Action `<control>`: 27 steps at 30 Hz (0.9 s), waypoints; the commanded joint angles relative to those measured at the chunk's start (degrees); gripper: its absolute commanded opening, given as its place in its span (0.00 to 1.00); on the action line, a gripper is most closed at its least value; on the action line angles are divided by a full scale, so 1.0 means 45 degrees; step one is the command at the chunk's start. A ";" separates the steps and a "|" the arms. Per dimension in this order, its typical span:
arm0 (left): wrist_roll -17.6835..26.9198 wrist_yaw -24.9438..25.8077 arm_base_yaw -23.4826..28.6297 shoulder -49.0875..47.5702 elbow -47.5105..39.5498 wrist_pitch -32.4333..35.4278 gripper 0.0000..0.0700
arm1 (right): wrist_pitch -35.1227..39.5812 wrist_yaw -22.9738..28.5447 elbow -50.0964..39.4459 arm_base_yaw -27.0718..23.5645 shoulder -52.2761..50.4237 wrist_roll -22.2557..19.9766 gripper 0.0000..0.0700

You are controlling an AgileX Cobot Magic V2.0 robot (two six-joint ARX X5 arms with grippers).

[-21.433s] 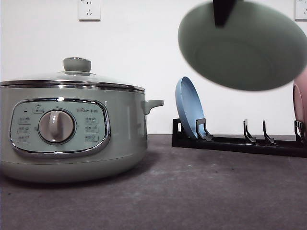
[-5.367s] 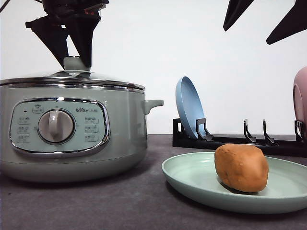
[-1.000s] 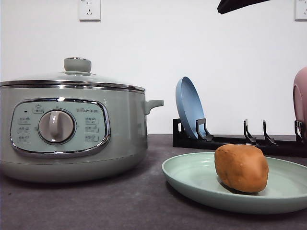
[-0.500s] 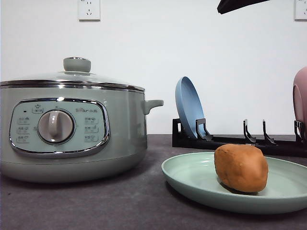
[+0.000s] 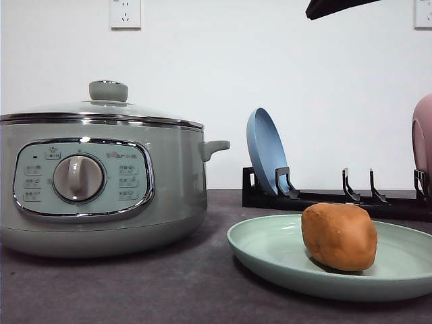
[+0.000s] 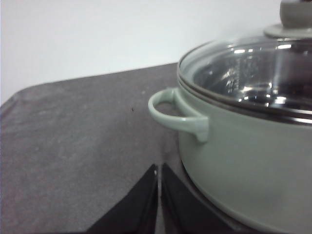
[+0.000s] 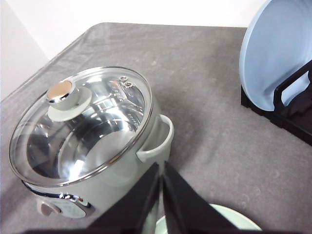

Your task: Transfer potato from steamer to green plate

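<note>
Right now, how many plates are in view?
3: the green plate flat on the table under the potato, the blue plate upright in the rack, and a pink plate at the right edge, partly cut off.

Setting: a staged kitchen mock-up in a lab or test room, not a lived-in home kitchen. Evidence: kitchenware sits on a dark grey, cloth-like bench (image 5: 169, 283) in front of a bare white wall (image 5: 283, 74) with two plain wall sockets (image 5: 125, 13). Kitchen items: a sage-green electric steamer (image 5: 101, 182) with dial, button panel and glass lid; a black dish rack (image 5: 337, 199) holding a blue plate (image 5: 266, 152) upright and a pink plate (image 5: 424, 138) at the edge; a green plate (image 5: 270, 246) lying flat with a potato (image 5: 339, 236) on it. No sink, stove or cupboards adjoin. Black robot claw fingers (image 7: 161, 200) close to the steamer confirm an experimental rig.
</note>
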 commanded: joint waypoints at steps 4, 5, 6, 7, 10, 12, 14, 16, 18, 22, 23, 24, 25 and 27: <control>-0.0345 -0.0079 0.0034 -0.0029 -0.0279 -0.0397 0.00 | 0.0438 0.0015 0.0219 0.0101 0.0039 0.0097 0.00; -0.0463 -0.0083 0.0034 -0.0029 -0.0299 -0.0548 0.00 | 0.0482 0.0015 0.0219 0.0101 0.0039 0.0097 0.00; -0.0587 -0.0082 0.0034 -0.0029 -0.0299 -0.0528 0.00 | 0.0502 0.0019 0.0219 0.0101 0.0039 0.0097 0.00; -0.0682 -0.0078 0.0034 -0.0029 -0.0299 -0.0523 0.00 | 0.0502 0.0018 0.0219 0.0101 0.0039 0.0097 0.00; -0.0748 -0.0073 0.0034 -0.0029 -0.0299 -0.0509 0.00 | 0.0502 0.0016 0.0219 0.0101 0.0039 0.0097 0.00; -0.0748 -0.0073 0.0034 -0.0029 -0.0299 -0.0514 0.00 | 0.0502 0.0015 0.0219 0.0101 0.0039 0.0097 0.00; -0.0744 -0.0073 0.0034 -0.0029 -0.0294 -0.0514 0.00 | 0.0502 0.0015 0.0219 0.0101 0.0039 0.0097 0.00; -0.0747 -0.0073 0.0034 -0.0029 -0.0294 -0.0514 0.00 | 0.0502 0.0018 0.0219 0.0101 0.0039 0.0097 0.00; -0.0748 -0.0073 0.0034 -0.0029 -0.0294 -0.0514 0.00 | 0.0502 0.0016 0.0219 0.0101 0.0039 0.0097 0.00; -0.0748 -0.0073 0.0034 -0.0029 -0.0294 -0.0514 0.00 | 0.0502 0.0018 0.0219 0.0101 0.0039 0.0097 0.00; -0.0748 -0.0073 0.0034 -0.0029 -0.0294 -0.0514 0.00 | 0.0502 0.0016 0.0219 0.0101 0.0039 0.0097 0.00; -0.0748 -0.0073 0.0034 -0.0029 -0.0294 -0.0514 0.00 | 0.0502 0.0019 0.0219 0.0101 0.0039 0.0097 0.00; -0.0747 -0.0073 0.0034 -0.0029 -0.0294 -0.0514 0.00 | 0.0502 0.0019 0.0219 0.0101 0.0039 0.0097 0.00; -0.0744 -0.0073 0.0034 -0.0029 -0.0294 -0.0514 0.00 | 0.0502 0.0015 0.0219 0.0101 0.0039 0.0097 0.00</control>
